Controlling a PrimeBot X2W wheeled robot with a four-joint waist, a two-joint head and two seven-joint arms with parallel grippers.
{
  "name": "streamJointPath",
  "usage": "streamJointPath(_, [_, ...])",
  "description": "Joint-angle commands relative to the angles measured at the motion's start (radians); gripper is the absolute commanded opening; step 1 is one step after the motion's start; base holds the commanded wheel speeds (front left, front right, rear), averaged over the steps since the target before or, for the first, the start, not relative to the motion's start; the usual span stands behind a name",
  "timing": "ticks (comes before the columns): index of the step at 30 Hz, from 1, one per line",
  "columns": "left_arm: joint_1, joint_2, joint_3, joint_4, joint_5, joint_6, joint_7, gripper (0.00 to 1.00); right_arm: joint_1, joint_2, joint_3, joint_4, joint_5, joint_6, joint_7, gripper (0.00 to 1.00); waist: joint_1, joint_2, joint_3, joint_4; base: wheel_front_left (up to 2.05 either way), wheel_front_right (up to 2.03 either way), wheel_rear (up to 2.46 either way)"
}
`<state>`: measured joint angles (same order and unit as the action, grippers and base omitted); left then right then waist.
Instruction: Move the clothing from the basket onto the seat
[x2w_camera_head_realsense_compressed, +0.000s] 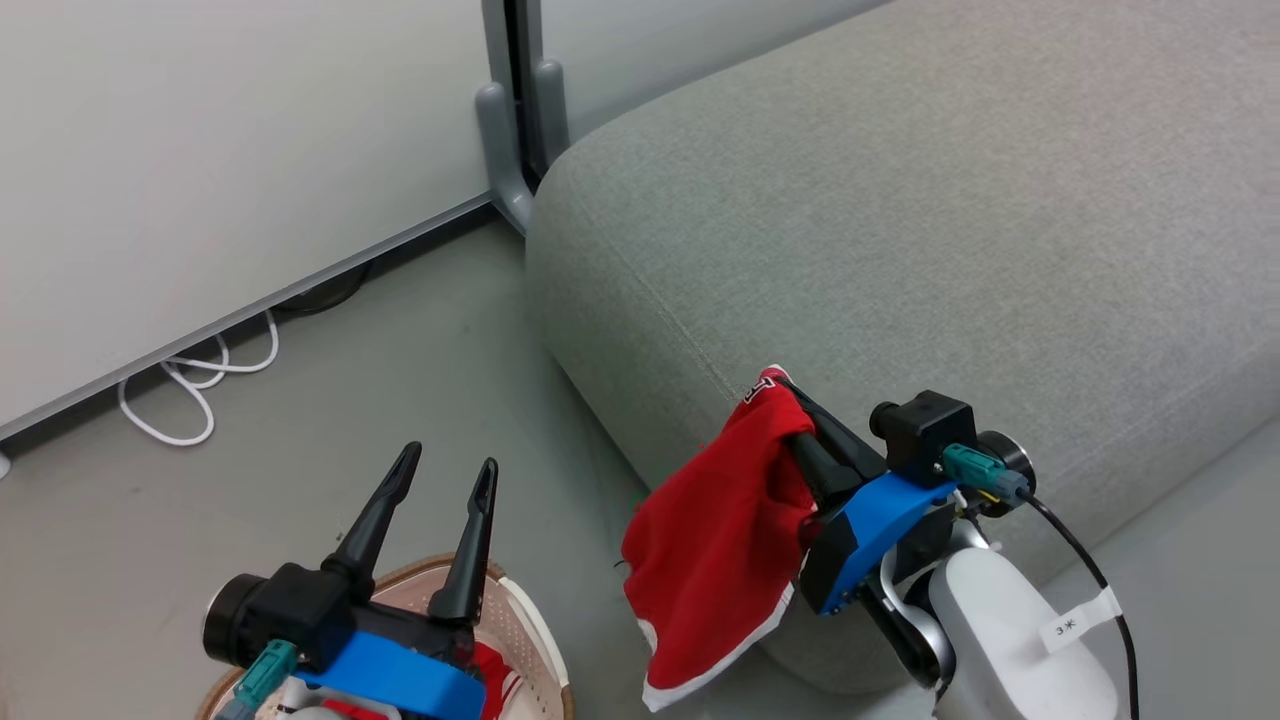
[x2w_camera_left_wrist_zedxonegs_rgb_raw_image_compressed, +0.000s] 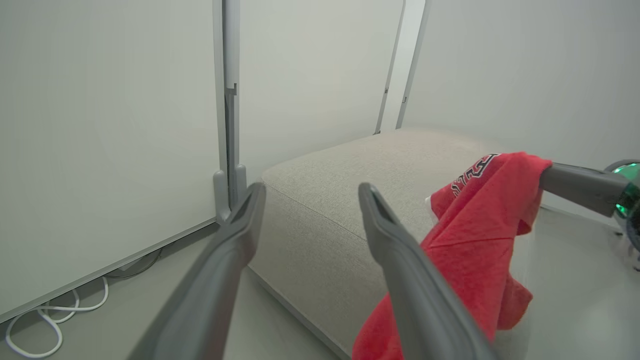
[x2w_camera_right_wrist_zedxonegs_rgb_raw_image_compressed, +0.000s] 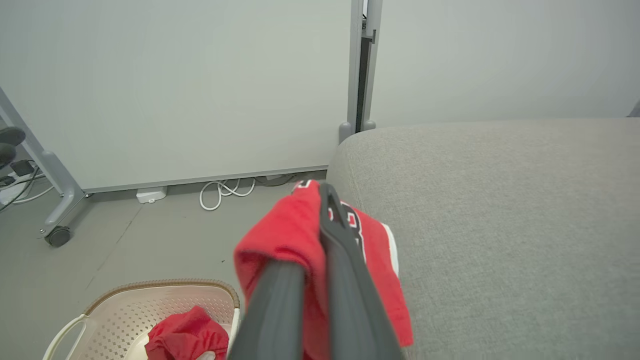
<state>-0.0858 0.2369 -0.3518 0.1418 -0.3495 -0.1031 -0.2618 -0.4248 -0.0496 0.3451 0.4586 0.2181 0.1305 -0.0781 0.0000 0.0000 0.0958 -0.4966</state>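
Note:
My right gripper (x2w_camera_head_realsense_compressed: 790, 405) is shut on a red garment (x2w_camera_head_realsense_compressed: 715, 545) with white trim, which hangs from its fingers (x2w_camera_right_wrist_zedxonegs_rgb_raw_image_compressed: 340, 260) beside the front edge of the grey seat (x2w_camera_head_realsense_compressed: 900, 230). The garment (x2w_camera_left_wrist_zedxonegs_rgb_raw_image_compressed: 470, 235) drapes down against the seat's side. My left gripper (x2w_camera_head_realsense_compressed: 450, 465) is open and holds nothing, raised over the cream basket (x2w_camera_head_realsense_compressed: 530, 625) at the lower left. In the right wrist view the basket (x2w_camera_right_wrist_zedxonegs_rgb_raw_image_compressed: 165, 305) stands on the floor with another red garment (x2w_camera_right_wrist_zedxonegs_rgb_raw_image_compressed: 187, 335) inside it.
A white partition wall (x2w_camera_head_realsense_compressed: 200, 150) with a grey post (x2w_camera_head_realsense_compressed: 510, 130) stands behind the seat's corner. A white cable (x2w_camera_head_realsense_compressed: 195, 385) loops on the grey floor along the wall. A wheeled grey stand (x2w_camera_right_wrist_zedxonegs_rgb_raw_image_compressed: 57, 235) is at the far left of the right wrist view.

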Motion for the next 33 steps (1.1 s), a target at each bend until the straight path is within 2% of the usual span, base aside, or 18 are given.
streamJointPath(1, [0.008, -0.004, 0.011, 0.004, 0.009, -0.005, -0.005, 1.00, 0.010, -0.001, -0.006, -0.010, -0.006, 0.000, 0.000, 0.00, 0.0000, 0.0000, 0.003, -0.022, 0.00, 0.00, 0.00])
streamJointPath(10, [0.000, -0.020, 0.021, 0.014, 0.032, -0.021, -0.005, 1.00, 0.014, -0.001, -0.036, -0.027, -0.009, 0.000, 0.005, 0.00, 0.0000, 0.0000, 0.016, -0.027, 0.00, 0.00, 0.00])
streamJointPath(17, [-0.034, -0.022, 0.020, 0.009, 0.045, -0.026, -0.005, 1.00, -0.046, -0.001, -0.101, -0.042, -0.028, 0.000, 0.014, 0.00, 0.0000, 0.0000, 0.075, 0.017, 0.00, 0.00, 0.00])
streamJointPath(24, [-0.087, 0.008, 0.010, -0.010, 0.061, -0.028, -0.005, 1.00, -0.184, -0.004, -0.216, -0.064, -0.021, 0.000, 0.038, 0.00, 0.0000, 0.0000, 0.173, 0.071, 0.00, 0.00, 0.00])
streamJointPath(26, [-0.107, 0.024, 0.008, -0.023, 0.067, -0.028, -0.005, 1.00, -0.243, -0.021, -0.269, -0.075, -0.019, 0.000, 0.051, 0.00, 0.0000, 0.0000, 0.215, 0.087, 0.00, 0.00, 0.00])
streamJointPath(27, [-0.127, 0.039, 0.010, -0.038, 0.073, -0.028, -0.005, 1.00, -0.311, -0.050, -0.323, -0.083, -0.012, 0.000, 0.066, 0.00, 0.0000, 0.0000, 0.261, 0.103, 0.00, 0.00, 0.00])
streamJointPath(28, [-0.127, 0.039, 0.010, -0.038, 0.073, -0.028, -0.005, 1.00, -0.311, -0.050, -0.323, -0.083, -0.012, 0.000, 0.066, 0.00, 0.0000, 0.0000, 0.261, 0.103, 0.00, 0.00, 0.00])
streamJointPath(33, [-0.187, 0.069, -0.018, -0.067, 0.096, -0.026, -0.004, 1.00, -0.462, -0.159, -0.470, -0.106, 0.003, 0.000, 0.089, 0.00, 0.0000, 0.0000, 0.374, 0.154, 0.00, 0.00, 0.00])
